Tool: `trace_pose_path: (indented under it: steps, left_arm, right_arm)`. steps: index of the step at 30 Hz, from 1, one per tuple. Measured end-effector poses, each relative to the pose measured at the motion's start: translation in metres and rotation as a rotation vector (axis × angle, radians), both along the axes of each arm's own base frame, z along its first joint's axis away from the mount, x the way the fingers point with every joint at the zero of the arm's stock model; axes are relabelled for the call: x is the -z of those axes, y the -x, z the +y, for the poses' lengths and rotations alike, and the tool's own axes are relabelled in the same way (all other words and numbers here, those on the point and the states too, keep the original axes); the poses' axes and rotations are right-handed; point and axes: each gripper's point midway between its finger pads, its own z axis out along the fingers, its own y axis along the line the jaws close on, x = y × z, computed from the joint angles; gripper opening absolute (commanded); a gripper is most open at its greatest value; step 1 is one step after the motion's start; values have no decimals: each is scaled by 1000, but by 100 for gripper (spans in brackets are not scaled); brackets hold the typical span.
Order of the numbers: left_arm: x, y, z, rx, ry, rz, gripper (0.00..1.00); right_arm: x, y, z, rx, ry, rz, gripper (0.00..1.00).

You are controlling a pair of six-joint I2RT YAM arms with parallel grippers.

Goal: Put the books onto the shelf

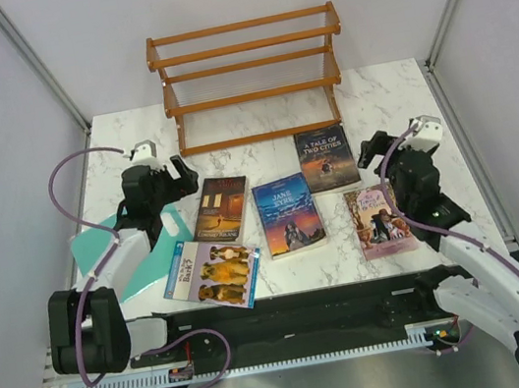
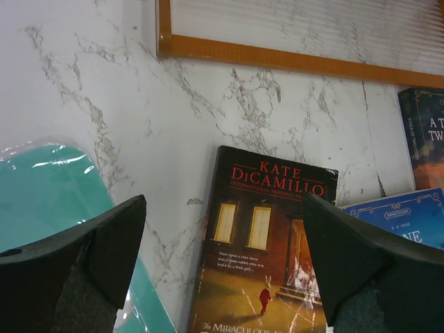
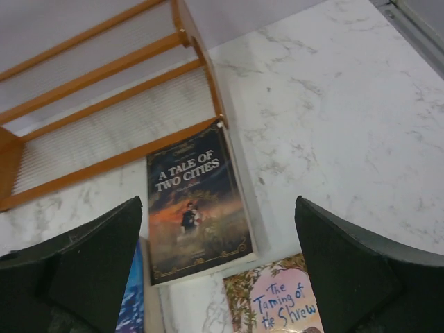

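the books (image 1: 288, 214) are lying flat in front of the shelf (image 1: 249, 81), none shelved yet. left gripper (image 1: 185, 175) and right gripper (image 1: 368, 152) are hovering wide open, empty, probably readying a first pick.

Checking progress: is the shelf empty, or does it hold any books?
Empty. Both tiers of the shelf show only bare rails; all five books lie flat on the table in front of it.

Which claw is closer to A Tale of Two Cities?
Right. The right gripper sits just right of Two Cities; the left gripper is well off to its left, beyond the brown book.
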Motion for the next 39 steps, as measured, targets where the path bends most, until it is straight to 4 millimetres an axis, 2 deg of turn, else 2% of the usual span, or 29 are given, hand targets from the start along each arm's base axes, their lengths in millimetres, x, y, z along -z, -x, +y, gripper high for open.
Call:
trace_pose_path:
  steps: [2, 5, 7, 9, 12, 14, 16, 17, 20, 23, 26, 29, 32, 35, 39]
  left_arm:
    - [4, 3, 0, -15, 19, 25, 100]
    - [8, 6, 2, -54, 48, 61, 100]
    - [9, 10, 5, -82, 63, 83, 100]
    - [5, 12, 8, -103, 62, 96, 100]
    - [-14, 9, 2, -63, 66, 89, 100]
    - [-32, 7, -13, 30, 84, 57, 100]
    - [-42, 10, -30, 139, 113, 44, 100]
    - [-45, 12, -41, 207, 133, 44, 96]
    - [-40, 14, -71, 384, 203, 92, 95]
    - [-14, 14, -90, 486, 271, 194, 95]
    - [15, 24, -101, 528, 324, 301, 96]
    - [26, 36, -115, 563, 339, 351, 96]
    - [29, 50, -140, 629, 333, 377, 96]
    - [41, 67, -165, 686, 321, 426, 96]
    - [67, 84, -187, 716, 294, 524, 100]
  right_arm:
    - [-14, 10, 11, -68, -40, -37, 98]
    - [-17, 16, 26, -112, -63, 16, 98]
    - [-20, 8, 41, -121, -26, 97, 98]
    - [-24, -3, 68, -134, 51, 170, 98]
    - [-9, 1, 115, -217, 157, 221, 98]
    - [6, 8, 129, -272, 184, 230, 98]
    - [21, 10, 129, -279, 187, 241, 98]
    - [30, 11, 129, -280, 195, 261, 98]
    - [54, 4, 134, -276, 218, 322, 98]
    - [84, 1, 140, -284, 248, 398, 98]
    - [105, 0, 143, -299, 215, 454, 98]
    - [119, -6, 137, -303, 119, 481, 98]
    - [140, -8, 123, -298, 30, 522, 98]
    - [160, -8, 116, -312, -35, 575, 98]
    - [173, -4, 141, -426, -115, 616, 98]
